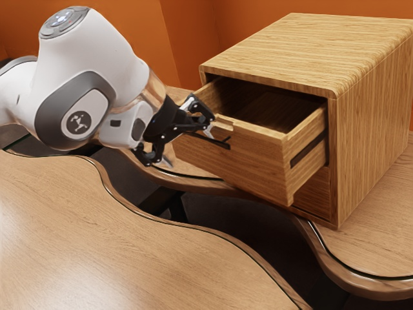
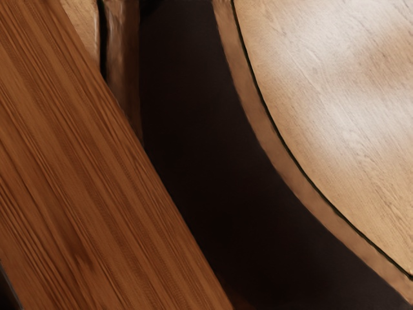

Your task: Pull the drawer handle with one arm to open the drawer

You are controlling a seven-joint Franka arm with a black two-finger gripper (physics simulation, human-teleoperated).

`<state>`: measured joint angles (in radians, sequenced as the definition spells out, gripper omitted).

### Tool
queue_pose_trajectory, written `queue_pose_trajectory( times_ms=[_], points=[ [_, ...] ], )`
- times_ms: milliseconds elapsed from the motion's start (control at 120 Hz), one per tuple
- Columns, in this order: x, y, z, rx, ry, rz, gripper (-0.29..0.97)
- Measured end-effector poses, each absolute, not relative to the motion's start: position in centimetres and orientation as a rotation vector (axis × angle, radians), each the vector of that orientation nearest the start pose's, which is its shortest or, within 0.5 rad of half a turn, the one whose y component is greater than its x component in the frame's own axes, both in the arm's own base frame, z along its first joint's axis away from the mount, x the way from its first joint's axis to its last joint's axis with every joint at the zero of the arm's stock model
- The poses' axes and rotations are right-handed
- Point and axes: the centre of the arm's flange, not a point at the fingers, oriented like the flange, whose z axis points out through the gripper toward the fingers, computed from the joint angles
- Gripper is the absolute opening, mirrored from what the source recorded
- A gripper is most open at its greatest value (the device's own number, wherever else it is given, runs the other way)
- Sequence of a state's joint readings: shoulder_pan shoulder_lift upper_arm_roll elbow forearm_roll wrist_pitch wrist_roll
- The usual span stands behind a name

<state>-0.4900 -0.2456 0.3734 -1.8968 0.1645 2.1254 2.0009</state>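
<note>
The drawer (image 1: pixel 258 152) is seen partway out, the fingers at the top of its front; further straight pulling is judged needed

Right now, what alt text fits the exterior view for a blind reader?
A white robot arm holds its black gripper at the front of a wooden drawer that stands partly pulled out of a wooden cabinet on a curved table.

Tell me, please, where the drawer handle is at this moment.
In the exterior view the drawer handle is left of centre, on the front of the pulled-out drawer of the wooden cabinet, right beside the end effector.
</note>
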Motion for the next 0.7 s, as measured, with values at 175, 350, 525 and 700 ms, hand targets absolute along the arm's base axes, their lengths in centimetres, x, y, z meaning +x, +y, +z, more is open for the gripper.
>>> queue_pose_trajectory(
  times_ms=[175,350,525,700],
  points=[
    [49.8,-2.0,64.5,-1.276,2.404,-0.321,0.67],
    [47.2,-1.0,64.6,-1.273,2.407,-0.351,0.67],
    [46.3,-1.5,65.5,-1.255,2.403,-0.36,0.66],
    [43.0,-2.8,69.8,-1.188,2.366,-0.413,0.67]
  ],
)
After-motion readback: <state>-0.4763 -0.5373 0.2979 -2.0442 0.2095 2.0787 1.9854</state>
